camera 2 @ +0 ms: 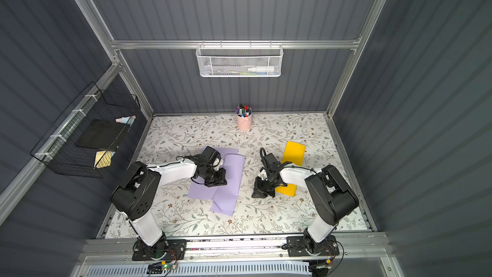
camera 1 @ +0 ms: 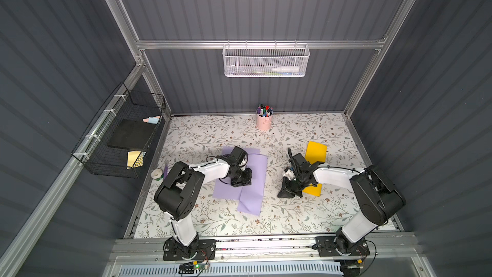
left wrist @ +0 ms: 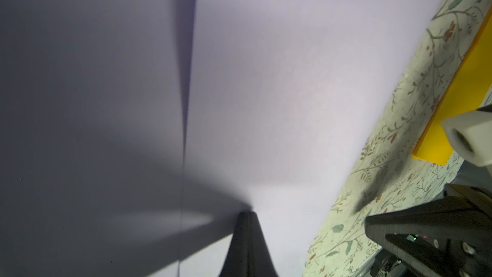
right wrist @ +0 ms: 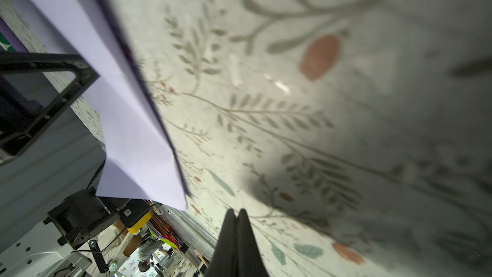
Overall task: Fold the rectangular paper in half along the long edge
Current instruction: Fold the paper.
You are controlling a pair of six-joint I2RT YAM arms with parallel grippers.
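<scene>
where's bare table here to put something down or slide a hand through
Bare: the front strip between the purple paper and the front rail, and the back strip on both sides of the pen cup. Crowded: the gap between the purple paper and the yellow paper, where the right gripper sits low.

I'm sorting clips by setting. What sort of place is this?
Most likely a robot test cell dressed as a craft desk: a left arm and right arm bolted to a front rail, grey walls on an aluminium frame, and a floral table with a pink marker cup and purple paper.
</scene>
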